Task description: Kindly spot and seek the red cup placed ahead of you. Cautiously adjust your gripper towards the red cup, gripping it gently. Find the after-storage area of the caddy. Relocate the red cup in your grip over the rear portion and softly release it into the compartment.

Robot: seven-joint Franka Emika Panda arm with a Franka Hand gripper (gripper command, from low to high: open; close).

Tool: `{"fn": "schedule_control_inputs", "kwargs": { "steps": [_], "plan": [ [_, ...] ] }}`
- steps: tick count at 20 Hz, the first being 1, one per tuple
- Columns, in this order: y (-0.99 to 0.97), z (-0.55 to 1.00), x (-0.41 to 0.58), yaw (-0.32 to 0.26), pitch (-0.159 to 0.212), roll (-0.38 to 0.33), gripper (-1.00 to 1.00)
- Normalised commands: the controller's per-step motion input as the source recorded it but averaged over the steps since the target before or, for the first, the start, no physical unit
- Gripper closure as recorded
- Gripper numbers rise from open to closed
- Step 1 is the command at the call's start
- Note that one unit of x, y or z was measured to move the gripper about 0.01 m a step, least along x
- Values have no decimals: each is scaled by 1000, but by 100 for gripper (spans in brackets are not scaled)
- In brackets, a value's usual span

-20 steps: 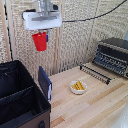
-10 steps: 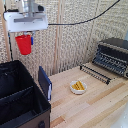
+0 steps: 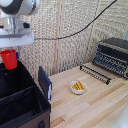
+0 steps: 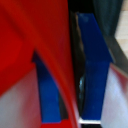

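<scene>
The small bright-red plastic cup (image 3: 8, 58) hangs upright over the large black fabric caddy (image 3: 22, 102), near its far section, pinched at its wall between the two dark-blue fingers (image 4: 95, 70) of the white boxy gripper (image 3: 11, 50), well apart from the white bowl of yellow snacks (image 3: 78, 87).

A light wooden table (image 3: 95, 107) carries the black caddy (image 3: 22, 105) at the exterior view's left, a white bowl (image 3: 78, 87) of yellow snacks mid-table, and a dark toaster oven (image 3: 112, 56) at the right.
</scene>
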Motion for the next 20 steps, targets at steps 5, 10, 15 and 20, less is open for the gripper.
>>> {"fn": "schedule_control_inputs", "kwargs": {
  "steps": [5, 10, 15, 20],
  "plan": [
    [532, -231, -85, 64, 14, -76, 100],
    [172, 180, 47, 75, -14, -7, -100],
    [-143, 361, 311, 102, -48, 22, -100],
    [-10, 99, 333, 144, -75, -49, -100]
  ]
}}
